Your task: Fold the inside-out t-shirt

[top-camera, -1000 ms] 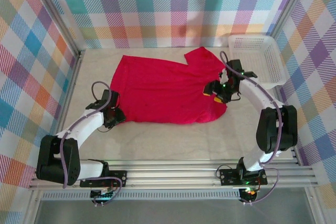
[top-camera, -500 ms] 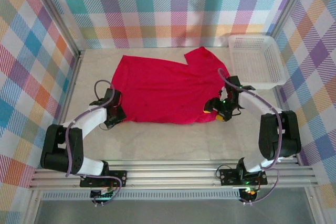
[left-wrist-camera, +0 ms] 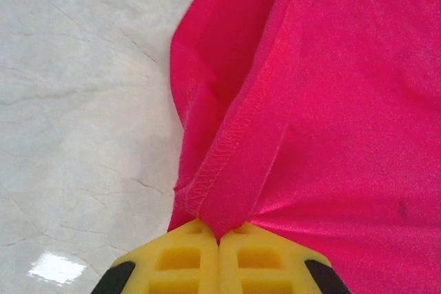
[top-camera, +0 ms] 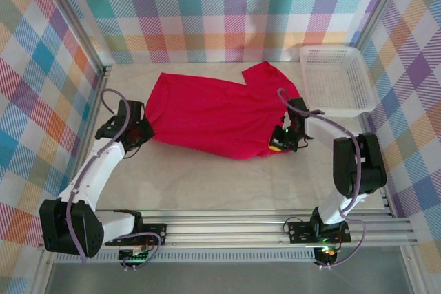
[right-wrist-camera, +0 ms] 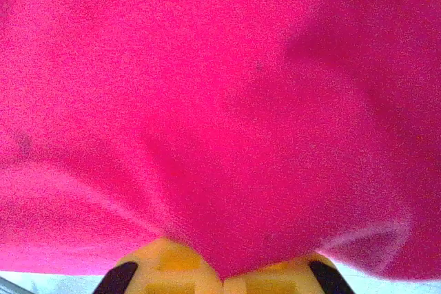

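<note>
Both claws are pinched tight on the shirt (top-camera: 207, 111). The left claw (left-wrist-camera: 219, 239) has a stitched hem fold bunched between its yellow pads (left-wrist-camera: 179, 259). The right claw (right-wrist-camera: 224, 277) has a wad of plain cloth. The shirt lies spread on the table (top-camera: 207, 184) between the two, running away ahead of each. This looks like the opening grip of a fold. Next, I'd say, both should lift together and carry their edge across evenly, without the cloth slipping out.
</note>
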Motion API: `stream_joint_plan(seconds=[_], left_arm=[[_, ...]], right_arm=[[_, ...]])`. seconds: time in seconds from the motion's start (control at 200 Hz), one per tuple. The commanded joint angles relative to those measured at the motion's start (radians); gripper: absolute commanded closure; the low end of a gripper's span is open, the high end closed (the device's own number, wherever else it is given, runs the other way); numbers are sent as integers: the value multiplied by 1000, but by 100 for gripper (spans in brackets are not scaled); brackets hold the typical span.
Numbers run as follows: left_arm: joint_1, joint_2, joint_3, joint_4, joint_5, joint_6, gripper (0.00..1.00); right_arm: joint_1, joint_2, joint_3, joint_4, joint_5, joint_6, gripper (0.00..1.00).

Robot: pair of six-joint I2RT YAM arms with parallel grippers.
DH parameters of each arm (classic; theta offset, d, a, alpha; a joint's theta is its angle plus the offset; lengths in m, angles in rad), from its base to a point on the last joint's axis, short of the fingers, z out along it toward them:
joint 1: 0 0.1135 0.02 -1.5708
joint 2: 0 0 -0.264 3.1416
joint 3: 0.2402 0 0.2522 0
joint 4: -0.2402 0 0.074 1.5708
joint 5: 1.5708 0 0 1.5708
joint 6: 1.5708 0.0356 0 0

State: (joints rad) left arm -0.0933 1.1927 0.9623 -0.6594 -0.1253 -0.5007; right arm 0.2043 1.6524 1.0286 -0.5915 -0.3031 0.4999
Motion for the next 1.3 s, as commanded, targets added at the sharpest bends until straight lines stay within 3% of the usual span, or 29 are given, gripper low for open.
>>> stream_joint_plan(seconds=[0.0, 0.335, 0.505, 0.59, 0.68, 0.85, 0.96, 1.025, 1.12, 1.23, 1.295], left_arm=[[49, -37, 60, -41, 16, 24, 100], [199, -101, 351, -164, 50, 96, 100], [205, -131, 463, -168, 130, 98, 100], [205, -132, 429, -136, 211, 73, 100], [204, -102, 312, -74, 246, 54, 100], [205, 83, 97, 52, 160, 65, 100], [207, 219, 106, 46, 112, 54, 99], [207, 247, 96, 74, 105, 25, 94], [176, 213, 94, 81, 57, 15, 70], [71, 119, 113, 57, -80, 73, 48], [-23, 66, 132, 41, -155, 108, 45]], right_arm=[[-35, -113, 87, -103, 26, -56, 100], [-172, -384, 378, -498, -85, -191, 100], [-183, -423, 558, -599, -220, -202, 100], [-183, -422, 556, -578, -266, -194, 100], [-183, -411, 440, -493, -261, -174, 100], [-183, -274, 207, -249, -214, -146, 100], [-184, -120, 179, -195, -181, -155, 100], [-183, -70, 172, -173, -191, -137, 100], [-182, -57, 133, -111, -245, -97, 100], [-180, -62, 102, -79, -299, -78, 100], [-180, -71, 84, -74, -312, -79, 100]])
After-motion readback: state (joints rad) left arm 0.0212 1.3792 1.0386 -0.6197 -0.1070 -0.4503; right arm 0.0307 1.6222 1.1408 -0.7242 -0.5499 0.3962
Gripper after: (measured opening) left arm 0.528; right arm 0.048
